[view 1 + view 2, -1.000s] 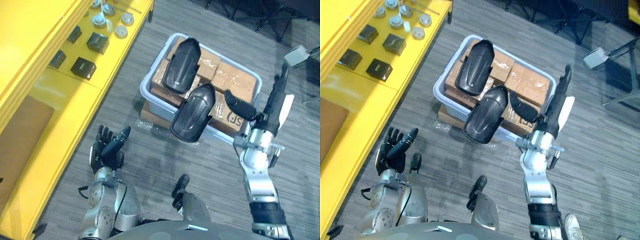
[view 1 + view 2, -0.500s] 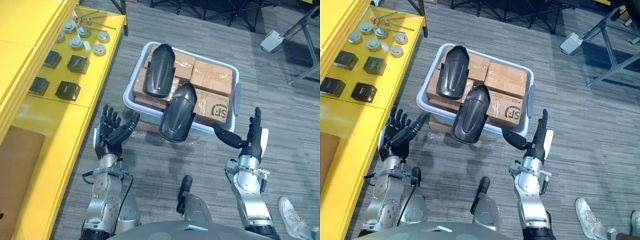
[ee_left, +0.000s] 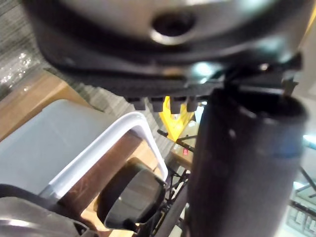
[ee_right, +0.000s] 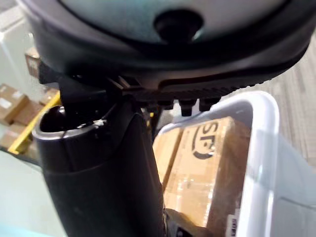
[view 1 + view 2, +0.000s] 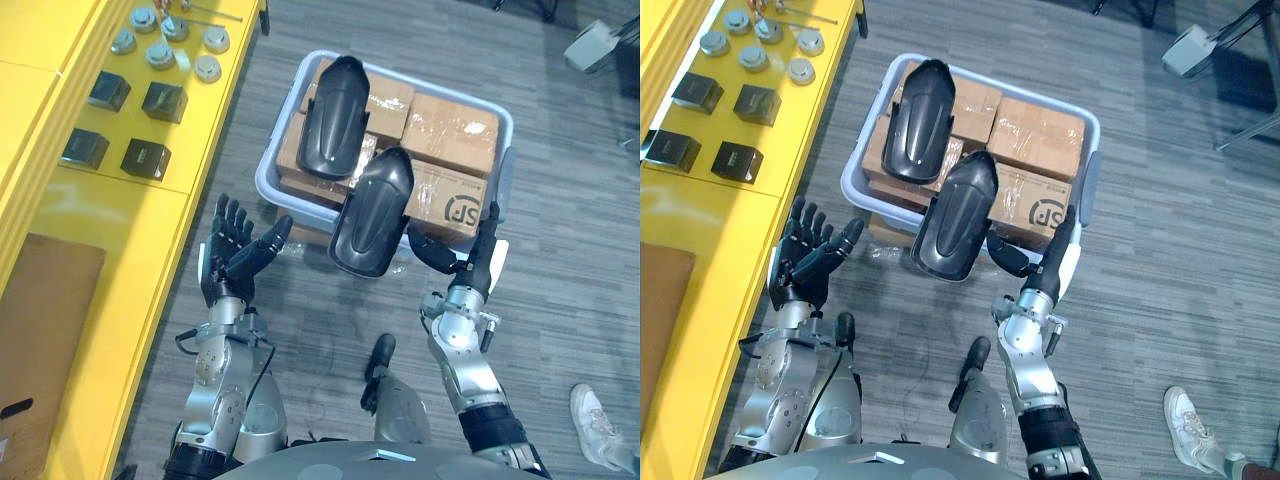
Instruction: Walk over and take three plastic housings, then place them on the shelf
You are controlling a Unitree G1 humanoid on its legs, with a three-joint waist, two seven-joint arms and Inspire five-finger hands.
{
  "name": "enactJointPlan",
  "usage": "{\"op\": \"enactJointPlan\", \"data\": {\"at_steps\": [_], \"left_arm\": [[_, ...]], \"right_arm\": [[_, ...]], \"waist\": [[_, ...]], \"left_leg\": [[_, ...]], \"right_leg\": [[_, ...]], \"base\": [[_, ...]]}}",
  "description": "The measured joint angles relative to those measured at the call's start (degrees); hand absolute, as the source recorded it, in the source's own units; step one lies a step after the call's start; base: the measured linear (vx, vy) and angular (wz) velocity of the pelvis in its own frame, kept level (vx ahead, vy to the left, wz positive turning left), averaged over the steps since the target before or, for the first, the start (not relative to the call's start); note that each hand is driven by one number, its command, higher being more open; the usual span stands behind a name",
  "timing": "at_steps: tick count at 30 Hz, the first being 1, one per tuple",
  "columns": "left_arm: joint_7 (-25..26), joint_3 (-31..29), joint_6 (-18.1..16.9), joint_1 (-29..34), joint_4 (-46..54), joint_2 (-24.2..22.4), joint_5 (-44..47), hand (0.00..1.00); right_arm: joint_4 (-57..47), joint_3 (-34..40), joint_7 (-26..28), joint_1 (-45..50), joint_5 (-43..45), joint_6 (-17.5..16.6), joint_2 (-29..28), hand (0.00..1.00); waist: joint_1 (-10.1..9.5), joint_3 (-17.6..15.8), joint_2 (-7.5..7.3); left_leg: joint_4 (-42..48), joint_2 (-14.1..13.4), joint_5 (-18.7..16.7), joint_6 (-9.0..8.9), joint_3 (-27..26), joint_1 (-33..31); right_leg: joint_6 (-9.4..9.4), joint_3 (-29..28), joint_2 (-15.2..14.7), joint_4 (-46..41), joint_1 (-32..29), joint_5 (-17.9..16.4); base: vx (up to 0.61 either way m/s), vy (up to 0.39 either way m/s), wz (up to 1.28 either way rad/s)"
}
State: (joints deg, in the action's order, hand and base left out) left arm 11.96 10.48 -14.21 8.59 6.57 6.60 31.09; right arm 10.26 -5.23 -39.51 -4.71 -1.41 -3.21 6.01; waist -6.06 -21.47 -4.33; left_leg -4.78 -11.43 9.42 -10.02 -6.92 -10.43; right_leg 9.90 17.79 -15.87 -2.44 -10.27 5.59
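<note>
Two in bin [image 4: 269, 138]: near housing [image 5: 372, 213], far housing [image 5: 333, 118]

Both lie on boxes [image 5: 455, 135]. Left hand [image 5: 228, 262] and right hand [image 5: 472, 268] flank the bin front, fingers released, empty. We'd watch the near housing: it overhangs the rim, a nudge could tip it out. One box bears print; unread.

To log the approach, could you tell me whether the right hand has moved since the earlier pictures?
Yes: against the bin, the right hand has come leftward, from outside its right end to its near edge, beside the nearer housing.
</note>
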Motion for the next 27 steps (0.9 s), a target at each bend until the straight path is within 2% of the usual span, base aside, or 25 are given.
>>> {"op": "enactJointPlan", "data": {"at_steps": [4,11,18,27], "left_arm": [[0.43,1.27,-0.85,-1.43,-2.56,0.09,0.02,1.0],[0.61,2.76,-0.95,-4.12,-3.83,0.29,0.03,1.0],[0.83,3.08,-0.96,-3.95,-4.11,0.28,0.03,1.0],[0.39,2.26,-0.98,-3.53,-4.11,-0.02,0.28,1.0]], "right_arm": [[4.73,-0.7,-0.14,-1.99,0.01,-0.01,-0.03,1.0],[7.17,-1.25,-0.17,-7.6,0.05,0.12,0.01,1.0],[9.84,-2.4,0.09,-9.96,0.02,0.13,0.05,1.0],[7.51,-2.41,0.11,-10.83,0.11,0.0,0.13,1.0]], "waist": [[-0.28,-0.84,0.19],[-0.41,-3.88,0.62],[-1.67,-4.11,0.72],[-1.58,-4.2,0.71]], "left_leg": [[0.04,0.04,0.11,0.1,0.32,-1.35],[2.08,0.03,-0.66,0.51,1.09,-2.67],[2.57,0.06,-0.76,0.55,2.01,-3.31],[2.55,0.89,-0.59,0.7,2.97,-3.07]], "right_leg": [[0.02,0.11,-0.02,-0.21,-1.26,-0.01],[0.04,0.35,-0.09,-0.46,-1.29,-0.18],[0.17,0.87,-0.2,-1.11,-1.39,-0.77],[0.33,1.64,-1.33,-3.16,-1.3,-1.64]], "base": [[0.03,-0.014,0.03],[0.0,-0.011,0.03],[0.0,-0.01,0.05],[-0.01,-0.004,0.06]]}}
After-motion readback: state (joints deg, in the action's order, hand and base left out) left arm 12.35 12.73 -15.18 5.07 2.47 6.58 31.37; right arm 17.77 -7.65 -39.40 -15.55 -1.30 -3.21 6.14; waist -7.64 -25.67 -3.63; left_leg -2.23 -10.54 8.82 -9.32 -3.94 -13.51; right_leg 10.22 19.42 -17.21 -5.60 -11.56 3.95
